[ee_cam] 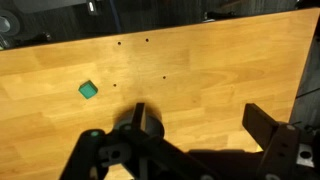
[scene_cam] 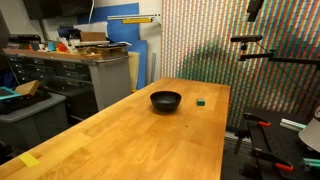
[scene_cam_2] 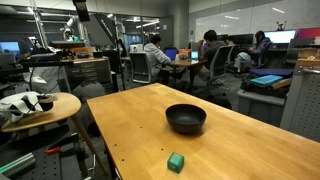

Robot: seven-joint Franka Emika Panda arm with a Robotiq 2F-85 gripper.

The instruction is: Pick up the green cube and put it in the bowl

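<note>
No legible text or labels anywhere.

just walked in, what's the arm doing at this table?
Nothing is being handled yet. The gripper is open and empty, looking down on the wooden table from above. The green cube sits on the table near the bowl, not touching it. The pick has not started.

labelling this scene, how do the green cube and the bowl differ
Colour: the cube is green, the bowl black. Size: the cube is far smaller than the bowl. Shape: the cube is a flat-faced block, the bowl round and hollow. Both sit on the wooden table, apart from each other.
</note>
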